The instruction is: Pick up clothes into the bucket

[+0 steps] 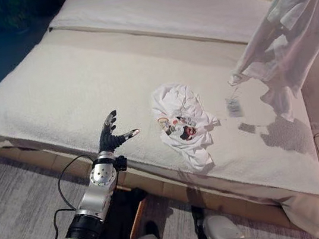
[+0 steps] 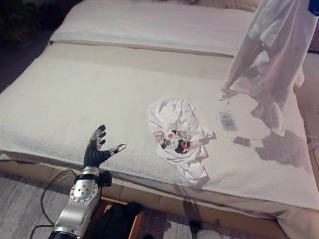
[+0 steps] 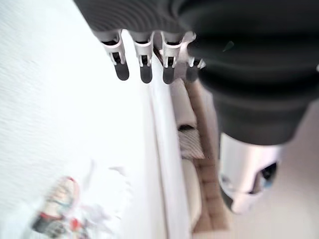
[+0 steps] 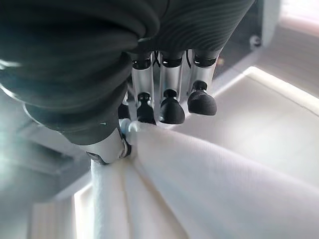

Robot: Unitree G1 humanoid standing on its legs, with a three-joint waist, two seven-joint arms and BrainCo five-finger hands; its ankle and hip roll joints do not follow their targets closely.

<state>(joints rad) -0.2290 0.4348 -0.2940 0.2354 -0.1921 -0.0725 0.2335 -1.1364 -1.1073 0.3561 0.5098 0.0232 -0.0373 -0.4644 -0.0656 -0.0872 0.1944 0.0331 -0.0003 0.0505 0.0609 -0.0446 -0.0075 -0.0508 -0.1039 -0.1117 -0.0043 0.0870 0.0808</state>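
Cream bed [image 1: 82,83] w/ crumpled printed white tee [image 1: 181,122]; right hand [image 4: 164,94] pinches hanging white shirt [image 1: 290,28]; left hand [image 1: 112,137] spread.

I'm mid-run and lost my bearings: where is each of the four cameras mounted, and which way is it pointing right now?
Left eye view: on the head, looking down at the bed; the left hand hovers open at its near edge.
Right eye view: same head, slightly offset; both share the printed white shirt and the hanging white garment.
Left wrist view: along the left hand's straight fingers, over the bed toward the printed shirt.
Right wrist view: along the right hand, its fingers pinching the white garment.
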